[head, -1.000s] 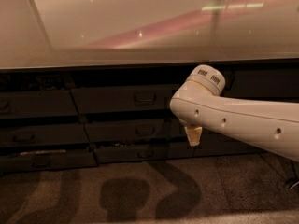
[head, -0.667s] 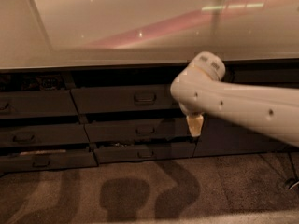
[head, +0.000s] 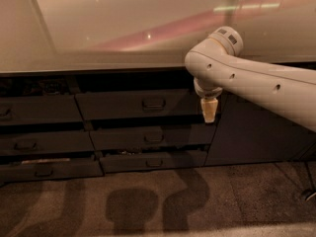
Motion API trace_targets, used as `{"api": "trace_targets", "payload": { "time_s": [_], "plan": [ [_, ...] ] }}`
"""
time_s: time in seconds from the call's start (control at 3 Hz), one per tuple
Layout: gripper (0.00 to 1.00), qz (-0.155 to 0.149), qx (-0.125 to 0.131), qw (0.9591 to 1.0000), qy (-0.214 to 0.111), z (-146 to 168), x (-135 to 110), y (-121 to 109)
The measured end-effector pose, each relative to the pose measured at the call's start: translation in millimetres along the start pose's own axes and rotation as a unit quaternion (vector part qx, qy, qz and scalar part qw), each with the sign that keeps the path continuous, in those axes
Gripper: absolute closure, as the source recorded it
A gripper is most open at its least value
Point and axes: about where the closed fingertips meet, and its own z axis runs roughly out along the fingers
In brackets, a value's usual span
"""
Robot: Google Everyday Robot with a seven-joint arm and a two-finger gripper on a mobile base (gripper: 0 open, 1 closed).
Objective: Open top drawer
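The top drawer [head: 123, 105] is the tall, wide dark front in the middle column, just under the pale countertop. A small loop handle [head: 153, 103] sits at its centre, and a dark gap runs above the front. My white arm [head: 256, 83] reaches in from the right and bends down at its wrist. The gripper [head: 209, 110] hangs as a pale tip in front of the drawer's right end, right of the handle and at about its height. It holds nothing that I can see.
Two shorter drawer fronts [head: 148, 137] lie below the top one. Another column of drawers [head: 34, 142] stands to the left. A plain dark cabinet door [head: 256, 132] is on the right. The glossy countertop [head: 123, 28] overhangs everything, and carpet [head: 148, 201] covers the floor.
The arm has swung upward and slightly right. The gripper rose from the level of the second drawer to the top drawer's height. The drawers have not moved.
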Motion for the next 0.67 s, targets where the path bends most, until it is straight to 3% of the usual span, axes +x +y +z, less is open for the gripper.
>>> {"api": "trace_targets", "payload": {
  "time_s": [0.33, 0.67],
  "plan": [
    [0.0, 0.0, 0.0, 1.0, 0.0, 0.1, 0.1, 0.0],
    [0.0, 0.019, -0.028, 0.9992, 0.024, 40.0, 22.1, 4.6]
  ]
}}
